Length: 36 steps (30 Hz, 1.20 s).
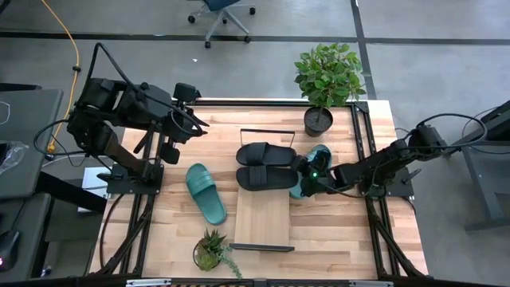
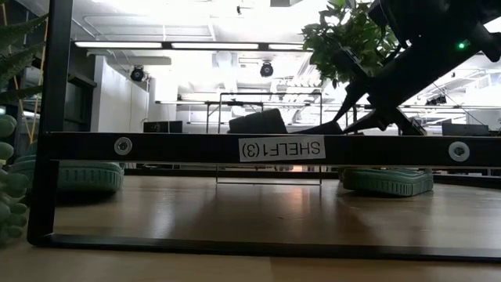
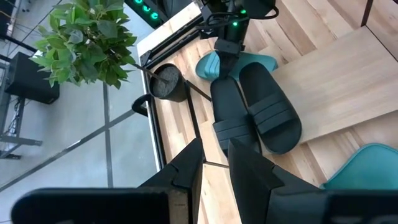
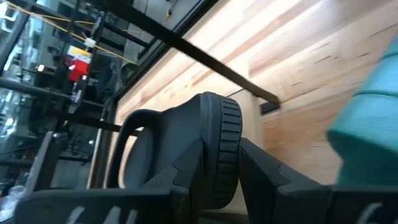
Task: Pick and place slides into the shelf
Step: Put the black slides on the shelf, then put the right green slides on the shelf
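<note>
Two black slides lie side by side across the far half of the shelf (image 1: 263,219), the far one (image 1: 267,154) and the near one (image 1: 267,178). One teal slide (image 1: 205,192) rests sole-down on the table left of the shelf. The other teal slide (image 1: 316,159) lies right of the shelf, partly under my right arm. My right gripper (image 1: 300,166) is at the right end of the far black slide (image 4: 211,143) and shut on it. My left gripper (image 3: 214,165) is open and hovers off the table's far left, touching nothing. My right gripper holds the far black slide by the ribbed sole rim at its right end (image 4: 219,134), pinched between the two fingers (image 4: 264,174). The fingers come nearly level from the table's right, along the slide. The slide's left part lies on the shelf, strap (image 4: 134,134) up.
A potted plant (image 1: 327,76) stands at the far edge behind the shelf, and a small succulent (image 1: 211,251) at the near edge left of it. The shelf's black rails (image 1: 267,130) stand at its far and near ends. Bare tabletop lies right of the shelf's near half.
</note>
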Available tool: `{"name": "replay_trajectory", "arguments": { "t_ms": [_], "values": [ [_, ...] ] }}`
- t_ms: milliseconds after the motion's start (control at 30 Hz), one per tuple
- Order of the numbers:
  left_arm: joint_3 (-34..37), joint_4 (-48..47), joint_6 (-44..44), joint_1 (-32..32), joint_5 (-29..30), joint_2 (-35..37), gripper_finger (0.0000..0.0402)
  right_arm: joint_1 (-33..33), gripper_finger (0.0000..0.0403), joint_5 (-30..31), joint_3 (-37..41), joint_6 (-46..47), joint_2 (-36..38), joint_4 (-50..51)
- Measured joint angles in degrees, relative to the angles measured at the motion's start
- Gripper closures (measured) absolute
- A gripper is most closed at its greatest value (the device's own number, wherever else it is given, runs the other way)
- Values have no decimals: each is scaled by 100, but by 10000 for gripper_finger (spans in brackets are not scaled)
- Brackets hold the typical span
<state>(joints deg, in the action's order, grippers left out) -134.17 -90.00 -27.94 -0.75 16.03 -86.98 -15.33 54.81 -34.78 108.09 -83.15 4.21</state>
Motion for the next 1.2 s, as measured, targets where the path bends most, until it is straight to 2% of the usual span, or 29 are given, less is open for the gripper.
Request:
{"name": "replay_trajectory", "arguments": {
  "t_ms": [233,533,700,867,1033,1200],
  "values": [
    [0,-1,37,0,2,0,334,180,332,-322,4,-52,0,110],
    [0,-2,83,0,2,0,334,371,332,-704,6,-597,0,-200],
    [0,-2,126,0,5,0,334,374,332,-645,6,-624,9,-186],
    [0,-2,138,0,6,-2,334,374,331,-533,6,-343,160,267],
    [0,-2,138,0,9,-2,334,364,331,-365,6,-340,501,760],
    [0,-2,131,0,17,-2,334,106,331,-57,6,-835,1164,1010]
  ]
}}
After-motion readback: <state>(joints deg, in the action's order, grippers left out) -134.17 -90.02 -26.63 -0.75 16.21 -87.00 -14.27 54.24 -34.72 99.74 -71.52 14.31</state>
